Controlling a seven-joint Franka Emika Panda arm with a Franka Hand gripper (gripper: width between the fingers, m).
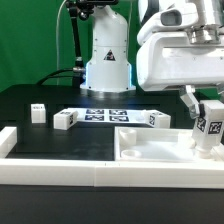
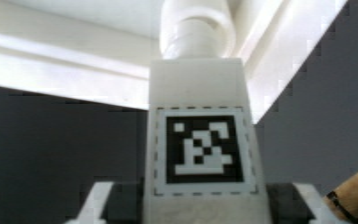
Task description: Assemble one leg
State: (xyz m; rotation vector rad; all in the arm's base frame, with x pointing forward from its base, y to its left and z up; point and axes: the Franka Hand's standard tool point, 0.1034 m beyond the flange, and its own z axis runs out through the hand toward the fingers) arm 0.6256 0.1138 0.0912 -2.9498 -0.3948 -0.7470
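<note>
Jaws clamp the leg (image 1: 208, 126) upright over the white panel (image 1: 150, 148) at the black table's (image 1: 22, 98) edge on the exterior view's right; spare legs (image 1: 38, 113) and the marker board (image 1: 103, 115) lie behind, green backdrop (image 1: 30, 40) beyond.

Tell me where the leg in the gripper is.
The leg is at the exterior view's right, upright between the fingers, over the right end of the white panel.

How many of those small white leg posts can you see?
4. The held leg is in the gripper at the exterior view's right; the leftmost leg and the next leg sit on the table at that view's left. Another sits by the marker board.
</note>
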